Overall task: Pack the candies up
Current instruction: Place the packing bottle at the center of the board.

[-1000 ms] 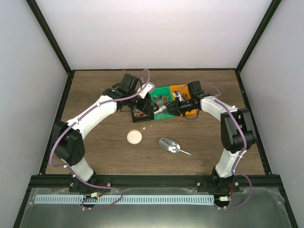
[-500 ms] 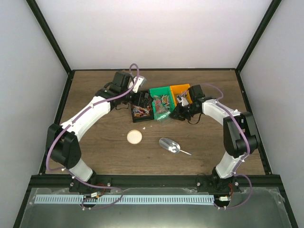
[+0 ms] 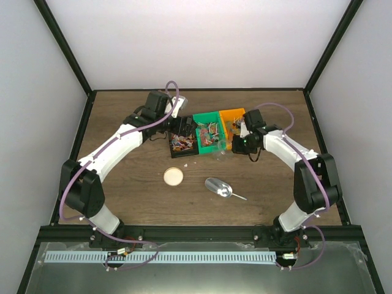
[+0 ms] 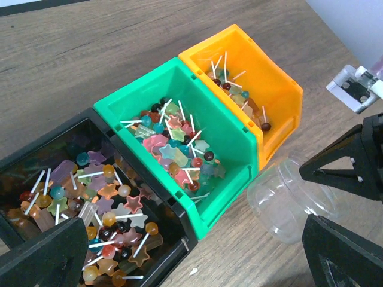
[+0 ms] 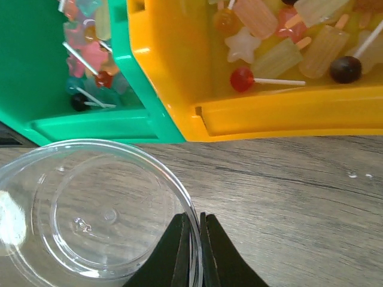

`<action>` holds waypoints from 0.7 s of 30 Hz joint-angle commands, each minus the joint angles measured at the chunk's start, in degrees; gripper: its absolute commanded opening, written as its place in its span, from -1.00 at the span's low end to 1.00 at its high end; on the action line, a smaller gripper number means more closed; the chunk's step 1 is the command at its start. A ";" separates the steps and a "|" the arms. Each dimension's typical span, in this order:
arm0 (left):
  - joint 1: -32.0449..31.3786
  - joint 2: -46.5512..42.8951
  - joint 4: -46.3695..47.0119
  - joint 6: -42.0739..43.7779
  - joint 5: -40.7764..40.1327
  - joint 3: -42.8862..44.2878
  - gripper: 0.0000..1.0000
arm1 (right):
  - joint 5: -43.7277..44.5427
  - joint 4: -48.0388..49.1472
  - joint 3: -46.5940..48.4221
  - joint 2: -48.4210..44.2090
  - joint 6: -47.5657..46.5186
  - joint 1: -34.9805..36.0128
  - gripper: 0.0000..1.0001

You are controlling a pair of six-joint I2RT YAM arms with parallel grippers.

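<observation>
1. Wooden table (image 3: 122,122) inside a white-walled booth. The candies (image 4: 173,149) lie in three bins set side by side at its middle: a black bin (image 4: 36,156), a green bin (image 4: 221,128) and an orange bin (image 4: 263,84). Many are on thin sticks that cross each other, so pulling one could drag others over a rim.
2. Just in front of the green and orange bins is a clear jar (image 5: 90,209), and I see nothing in it. No candy looks packed yet.
3. The right gripper (image 5: 192,230) has its fingers pressed together on the jar's thin rim. That is a small hold on a light, slick, bendy wall. The jar could slip out, twist or tip. I cannot tell whether it sits flat on the wood.
4. The jar is close to the bin fronts, so a sideways pull may bump them and shake candies loose.
5. The left gripper (image 4: 194,245) hangs over the black and green bins with its fingers spread wide and nothing between them. A careless drop could catch a bin wall or scatter candies.
6. The metal scoop (image 3: 218,187) and round lid (image 3: 173,176) lie well apart from the jar, nearer the arm bases. Reaching for either with the jar poorly held invites a spill.
</observation>
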 commanded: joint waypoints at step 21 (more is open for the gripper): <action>-0.31 1.00 1.55 0.13 -0.47 -0.75 1.00 | 19.18 -5.14 1.80 -1.06 0.26 8.96 -0.45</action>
